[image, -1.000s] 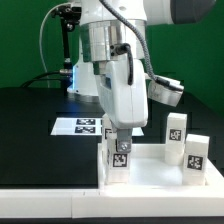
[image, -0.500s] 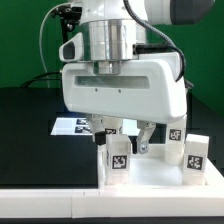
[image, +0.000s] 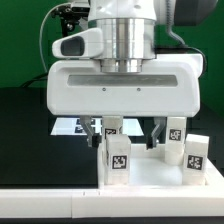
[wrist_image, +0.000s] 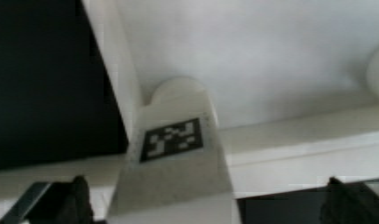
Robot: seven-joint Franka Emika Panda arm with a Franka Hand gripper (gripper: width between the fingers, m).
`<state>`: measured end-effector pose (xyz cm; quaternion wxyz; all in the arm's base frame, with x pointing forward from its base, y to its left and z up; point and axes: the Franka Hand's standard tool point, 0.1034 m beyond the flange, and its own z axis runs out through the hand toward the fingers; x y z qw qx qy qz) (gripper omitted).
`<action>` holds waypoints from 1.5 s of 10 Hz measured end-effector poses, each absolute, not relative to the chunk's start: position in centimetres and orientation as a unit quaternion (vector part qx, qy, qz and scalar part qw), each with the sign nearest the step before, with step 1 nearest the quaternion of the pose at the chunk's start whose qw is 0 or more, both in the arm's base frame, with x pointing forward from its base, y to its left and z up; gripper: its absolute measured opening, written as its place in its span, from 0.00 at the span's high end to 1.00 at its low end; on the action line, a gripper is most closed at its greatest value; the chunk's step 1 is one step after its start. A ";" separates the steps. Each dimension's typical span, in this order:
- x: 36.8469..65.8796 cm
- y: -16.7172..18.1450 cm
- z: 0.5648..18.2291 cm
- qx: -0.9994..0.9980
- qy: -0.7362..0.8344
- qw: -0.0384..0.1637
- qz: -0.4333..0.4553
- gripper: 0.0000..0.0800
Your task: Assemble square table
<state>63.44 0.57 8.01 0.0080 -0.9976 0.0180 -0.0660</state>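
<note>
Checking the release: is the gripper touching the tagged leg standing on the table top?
Apart. The wrist view shows both fingertips spread wide, with clear gaps either side of the leg.

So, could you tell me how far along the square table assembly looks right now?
One leg stands upright at a corner of the table top, apparently still being screwed in. The tool hangs above it with its fingers spread on either side, gripping nothing. Two more legs stand mounted at the exterior view's right, so most of the fitting is done. A fourth leg is visible behind the first.
</note>
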 end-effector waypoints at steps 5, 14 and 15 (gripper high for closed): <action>63.4 0.3 7.9 -0.995 0.069 0.010 -0.066 0.49; 63.1 0.0 7.9 -0.835 0.545 0.034 -0.074 0.64; 63.1 -0.1 8.2 -0.794 0.604 0.035 -0.061 0.64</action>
